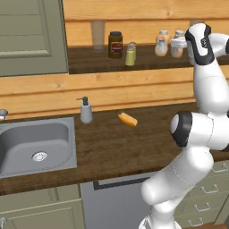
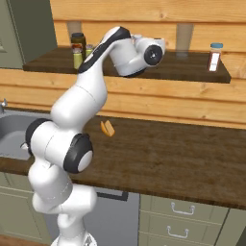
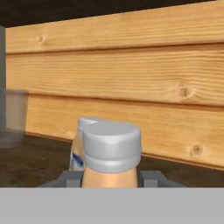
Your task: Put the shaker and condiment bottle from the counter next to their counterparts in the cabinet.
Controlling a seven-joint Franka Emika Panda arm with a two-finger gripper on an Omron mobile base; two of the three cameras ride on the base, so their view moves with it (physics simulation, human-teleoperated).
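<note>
Clamping the condiment bottle (image 3: pixel 111 151) at frame bottom, the gripper (image 3: pixel 111 178) risks toppling its twin (image 3: pixel 83 144) just behind.

On the cabinet (image 1: pixel 103 65) floor, 2 shakers (image 1: pixel 130 54) stand right of the jar (image 1: pixel 115 44).

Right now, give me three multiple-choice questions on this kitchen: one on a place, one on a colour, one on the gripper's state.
1. The orange wedge lies: A in the sink; B on the counter, right of the soap dispenser; C on the shelf.
2. The soap dispenser is: A grey; B red; C blue.
3. The gripper is: A open; B shut on a shaker; C shut on the condiment bottle.
Answers: B, it rests on dark wood; A, its body and pump are grey; C, the fingers flank the peach bottle.
</note>
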